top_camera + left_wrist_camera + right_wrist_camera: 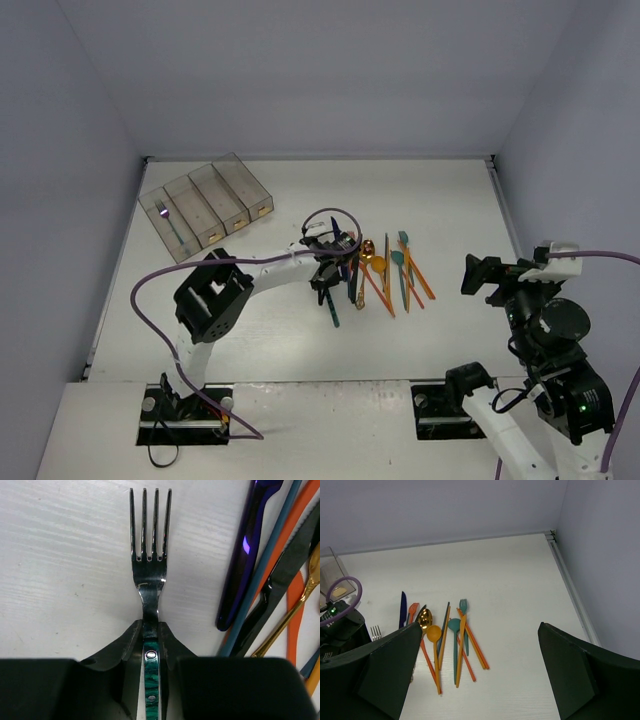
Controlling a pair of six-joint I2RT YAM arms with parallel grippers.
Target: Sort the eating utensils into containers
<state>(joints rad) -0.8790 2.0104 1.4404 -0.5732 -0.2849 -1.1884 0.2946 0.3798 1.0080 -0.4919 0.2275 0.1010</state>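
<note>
1. Between the left fingers (134,641), a fork (150,575) is sitting with its green riveted handle running straight back into the gap. Its four dark tines are pointing away from the wrist camera.
2. Those fingers are pinching the handle just behind the neck, one pressing on each side.
3. The fork is lying level over the white table (65,555); whether it is touching the surface cannot be told.
4. Just to its right in the left wrist view, the loose utensils (390,272) are lying close together. They include a glossy purple handle (246,555), a teal handle, a black knife (292,560), a gold piece (292,617) and orange ones, none touching the fork.
5. Seen from above, this cluster is sitting near the middle of the table, with the left arm reaching over its left edge.
6. The containers (205,205) are standing at the far left of the table, well apart from the cluster. One slim teal-handled utensil (172,225) is lying in the leftmost bin.
7. The right fingers (390,672) are spread wide, gripping nothing, and are hovering well to the right of the cluster.
</note>
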